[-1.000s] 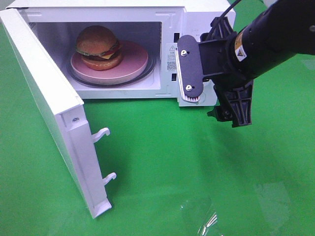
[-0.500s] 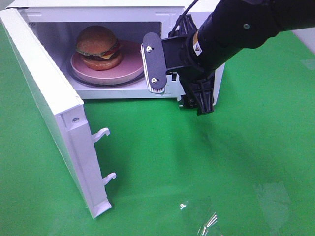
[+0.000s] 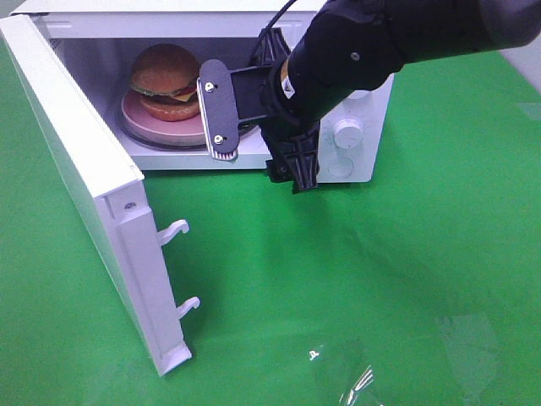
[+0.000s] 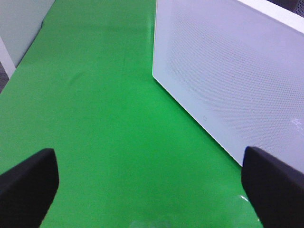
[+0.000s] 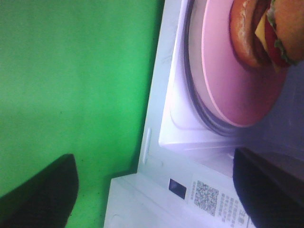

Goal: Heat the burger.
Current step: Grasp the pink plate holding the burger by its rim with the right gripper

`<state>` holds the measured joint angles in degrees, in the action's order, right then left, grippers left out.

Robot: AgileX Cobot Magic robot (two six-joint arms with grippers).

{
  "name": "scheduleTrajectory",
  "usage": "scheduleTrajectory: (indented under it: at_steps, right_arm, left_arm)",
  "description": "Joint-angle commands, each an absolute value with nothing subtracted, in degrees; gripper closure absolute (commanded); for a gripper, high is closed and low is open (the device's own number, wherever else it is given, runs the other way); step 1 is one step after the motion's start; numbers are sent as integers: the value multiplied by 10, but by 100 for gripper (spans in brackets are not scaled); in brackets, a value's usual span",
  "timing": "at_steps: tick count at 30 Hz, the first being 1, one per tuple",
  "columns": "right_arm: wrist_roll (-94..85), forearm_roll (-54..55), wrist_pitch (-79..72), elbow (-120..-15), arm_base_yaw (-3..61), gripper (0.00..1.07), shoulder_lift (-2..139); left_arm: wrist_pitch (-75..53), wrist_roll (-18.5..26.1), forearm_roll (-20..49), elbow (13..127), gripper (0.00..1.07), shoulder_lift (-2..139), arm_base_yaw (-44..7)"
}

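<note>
The burger [image 3: 167, 80] sits on a round pink plate [image 3: 139, 125] inside the white microwave [image 3: 368, 110], whose door [image 3: 80, 165] stands swung wide to the left. My right gripper [image 3: 258, 139] hangs open and empty just in front of the oven's opening, to the right of the burger; one finger [image 3: 218, 110] covers part of the plate. The right wrist view shows the burger [image 5: 266, 28], the plate [image 5: 228, 76] and the open right gripper [image 5: 152, 190]. My left gripper [image 4: 152, 190] is open over green cloth beside the door's outer face [image 4: 232, 80]; it is outside the high view.
Green cloth [image 3: 363, 279] covers the table. The open door's two latch hooks [image 3: 173, 230] jut toward the middle. Knobs [image 3: 345, 131] sit on the microwave's right panel. A shiny clear patch [image 3: 351, 381] lies near the front edge.
My right arm has swept left across the microwave's front, from the control panel to the opening. Burger, plate and door have not moved.
</note>
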<state>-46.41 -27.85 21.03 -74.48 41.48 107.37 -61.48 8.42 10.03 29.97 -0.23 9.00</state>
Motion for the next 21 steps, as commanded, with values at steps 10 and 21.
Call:
scheduleTrajectory:
  at_steps: [10, 21]
  right_arm:
    - [-463, -254, 170, -810, 417, 24, 1144]
    - [-463, -236, 168, -869, 417, 26, 1201]
  left_arm:
    - [-615, 81, 104, 297, 10, -6, 86]
    - [-615, 81, 104, 297, 10, -6, 86]
